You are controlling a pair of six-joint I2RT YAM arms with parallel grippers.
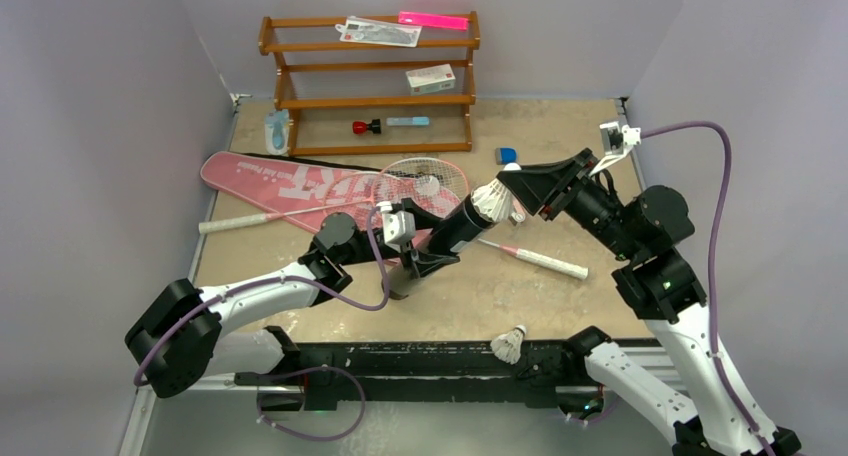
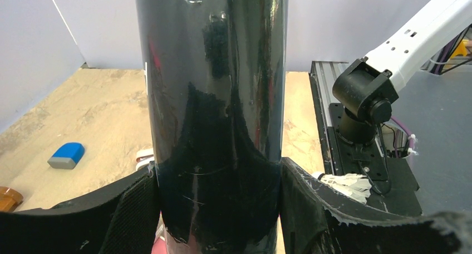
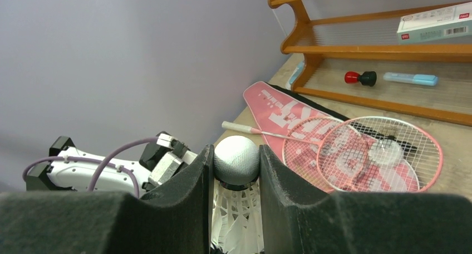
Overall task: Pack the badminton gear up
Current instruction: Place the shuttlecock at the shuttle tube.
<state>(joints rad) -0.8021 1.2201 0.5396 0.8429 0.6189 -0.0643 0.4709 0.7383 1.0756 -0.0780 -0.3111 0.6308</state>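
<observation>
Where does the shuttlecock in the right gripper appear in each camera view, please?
Top external: the shuttlecock sits at centre, in the right gripper, at the black tube's upper end.
Left wrist: not in view; the black tube fills the picture.
Right wrist: bottom centre, its cork between the gripper's fingers.
Shared landmark: the wooden rack, in top and right wrist views.

White shuttlecock (image 1: 491,201) at mouth of tilted black tube (image 1: 455,228); rackets (image 1: 420,181) overlap pink bag (image 1: 260,176).
</observation>
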